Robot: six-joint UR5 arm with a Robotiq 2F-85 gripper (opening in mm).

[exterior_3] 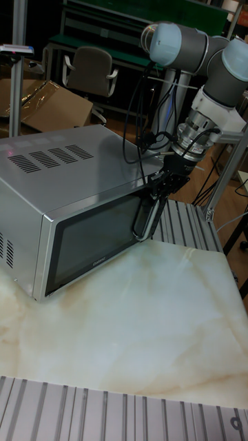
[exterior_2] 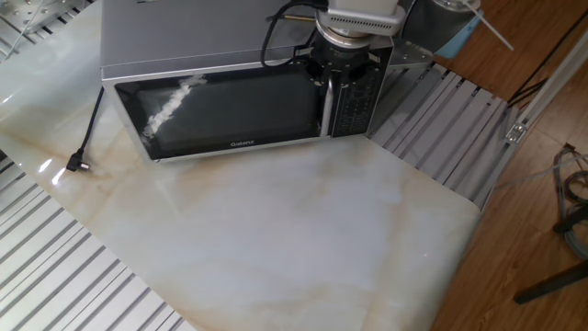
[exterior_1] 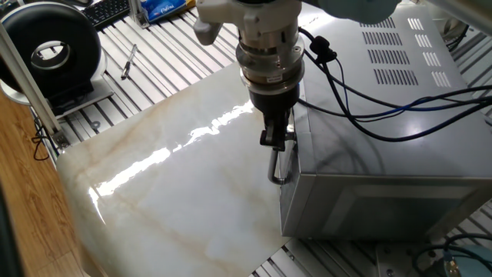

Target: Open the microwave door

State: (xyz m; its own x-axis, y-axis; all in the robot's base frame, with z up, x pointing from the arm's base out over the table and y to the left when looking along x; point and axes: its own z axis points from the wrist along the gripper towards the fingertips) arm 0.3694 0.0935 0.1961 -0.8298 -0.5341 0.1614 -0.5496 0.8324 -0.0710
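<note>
The microwave [exterior_1: 384,100] stands at the back of the marble slab, seen also as the microwave [exterior_3: 62,179] in the tall view. Its microwave door [exterior_2: 220,110] lies flush against the casing, dark glass facing the slab. A curved silver handle [exterior_3: 146,220] runs down the door's right edge. My gripper [exterior_1: 277,140] comes down from above with its fingers on either side of the handle's upper end, closed on it. The same hold shows at the gripper [exterior_2: 329,81] and the gripper [exterior_3: 156,189].
A black ring-shaped device [exterior_1: 50,50], a keyboard [exterior_1: 108,11] and a pen [exterior_1: 128,61] lie beyond the slab's far corner. The microwave's plug and cord [exterior_2: 78,164] rest on the slab [exterior_2: 303,239] at its left. My arm's cables [exterior_1: 384,100] drape over the casing.
</note>
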